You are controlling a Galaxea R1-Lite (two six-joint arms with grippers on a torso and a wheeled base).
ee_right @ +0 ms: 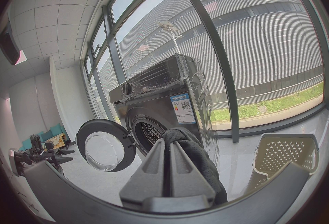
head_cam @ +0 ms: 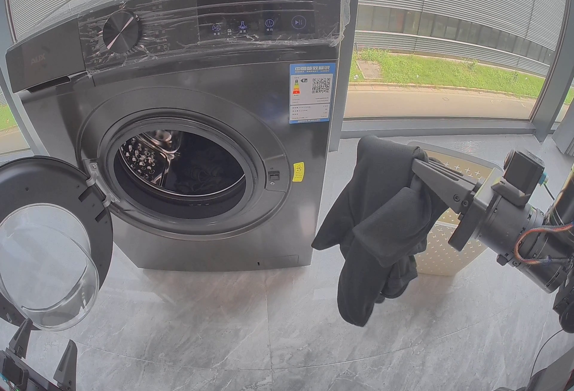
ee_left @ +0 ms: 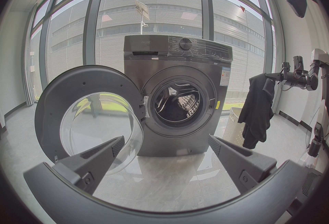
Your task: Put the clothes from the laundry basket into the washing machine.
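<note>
We see the right gripper [head_cam: 420,169] clenched on a dark garment [head_cam: 376,219], its two fingers pressed together over a bunched fold near the top of the cloth. The garment hangs in loose folds from that grip, its lower end off the pale marble floor [head_cam: 239,326]. It hangs to the right of the washer [head_cam: 239,81] and in front of a cream perforated basket [head_cam: 445,252], covering the basket's near-left side. The basket stands on the floor beside the washer's right flank, near the window [head_cam: 454,22]; from the right wrist view we can see its star-punched inner wall, though not its bottom. The washer is a grey front-loader with clear film wrapped over its control panel. Its round door [head_cam: 51,213] stands wide open, swung out to the left on its hinge, the glass bowl facing us. The drum [head_cam: 179,168] lies open to view, metal ribs and holes showing at the upper left; something dark sits low inside it, too dim for us to say what. The left gripper [head_cam: 46,339] sits low at the left, in front of the open door, its fingers spread wide apart and holding nothing. Grass and a grey slatted building show beyond the glass.
</note>
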